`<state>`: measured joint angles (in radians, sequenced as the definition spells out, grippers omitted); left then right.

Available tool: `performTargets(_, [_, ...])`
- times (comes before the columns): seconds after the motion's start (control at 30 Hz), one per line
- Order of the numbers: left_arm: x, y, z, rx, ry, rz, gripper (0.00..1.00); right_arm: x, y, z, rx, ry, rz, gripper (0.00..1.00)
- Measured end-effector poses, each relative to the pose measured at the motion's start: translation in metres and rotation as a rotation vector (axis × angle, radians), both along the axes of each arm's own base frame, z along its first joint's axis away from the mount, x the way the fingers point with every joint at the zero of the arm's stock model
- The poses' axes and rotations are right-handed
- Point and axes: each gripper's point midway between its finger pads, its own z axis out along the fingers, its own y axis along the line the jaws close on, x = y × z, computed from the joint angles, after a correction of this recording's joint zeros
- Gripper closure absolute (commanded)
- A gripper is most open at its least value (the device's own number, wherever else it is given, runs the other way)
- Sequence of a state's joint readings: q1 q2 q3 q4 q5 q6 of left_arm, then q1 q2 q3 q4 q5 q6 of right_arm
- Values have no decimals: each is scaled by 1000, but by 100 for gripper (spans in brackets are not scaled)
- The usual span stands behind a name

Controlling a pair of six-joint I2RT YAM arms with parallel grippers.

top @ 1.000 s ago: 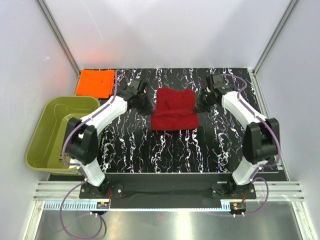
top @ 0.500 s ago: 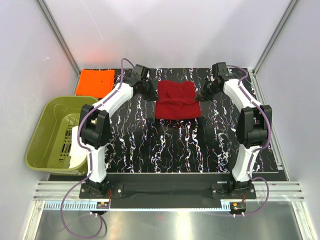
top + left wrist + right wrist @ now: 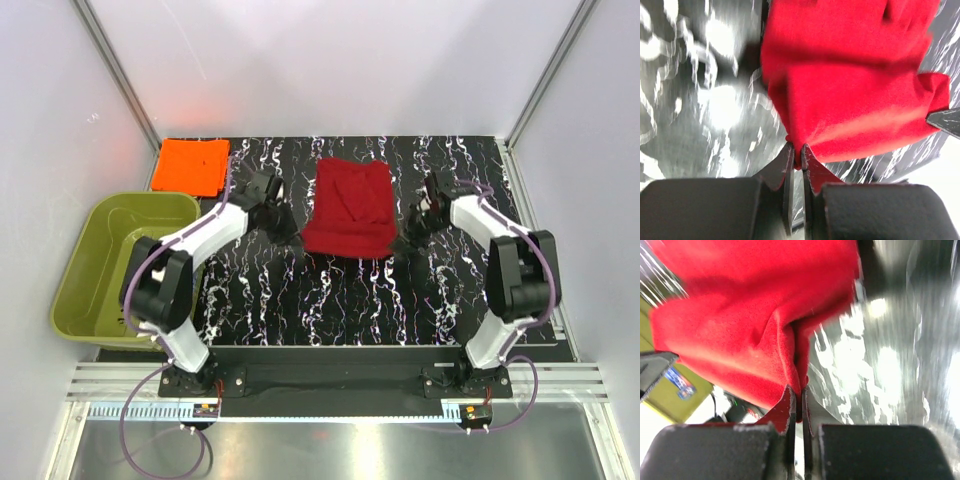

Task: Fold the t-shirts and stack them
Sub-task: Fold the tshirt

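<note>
The dark crimson t-shirt (image 3: 348,210) lies mid-table toward the back in a rough rectangle, and its near edge now reaches closer to the arm bases than half a second ago. Both arms have drawn back from their far stretch. Their grippers were up by the shirt's far corners then and are at its near corners now. The left gripper (image 3: 796,150) is pinched on the near-left corner, with red cloth caught between its tips. The right gripper (image 3: 799,389) nips the near-right corner the same way, the fabric bunched just above it. The shirt spans between them. The bright orange t-shirt (image 3: 190,166) lies unmoved at the far-left corner of the black marbled table (image 3: 330,300), well apart. The olive-green tub (image 3: 95,260) stands beside the table's left edge.
</note>
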<state>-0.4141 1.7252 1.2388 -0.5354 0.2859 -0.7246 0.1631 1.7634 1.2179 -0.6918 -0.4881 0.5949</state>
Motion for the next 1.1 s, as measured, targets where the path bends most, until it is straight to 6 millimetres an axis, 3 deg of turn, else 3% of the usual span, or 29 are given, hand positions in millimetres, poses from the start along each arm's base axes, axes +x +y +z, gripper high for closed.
performTargets(0.17, [-56, 20, -11, 25, 37, -44, 100, -71, 13, -5, 28, 54, 43, 91])
performTargets(0.33, [-91, 38, -29, 66, 91, -62, 100, -141, 44, -28, 71, 136, 92, 91])
performTargets(0.43, [-109, 48, -41, 97, 137, -71, 100, -166, 54, -44, 82, 200, 86, 91])
performTargets(0.57, [-117, 62, -50, 162, 155, -83, 99, -173, 72, -48, 109, 210, 90, 91])
performTargets(0.83, [-103, 111, -52, 360, 138, -88, 95, -181, 131, -56, 154, 225, 199, 81])
performTargets(0.9, [-90, 121, -49, 413, 132, -97, 90, -178, 147, -53, 168, 219, 230, 70])
performTargets(0.93, [-81, 126, -48, 442, 124, -100, 74, -176, 153, -52, 174, 213, 246, 66])
performTargets(0.97, [-71, 133, -47, 480, 110, -102, 63, -174, 159, -49, 178, 204, 260, 54])
performTargets(1.1, [-52, 162, -38, 605, 91, -65, 46, -173, 168, -37, 180, 184, 327, 27])
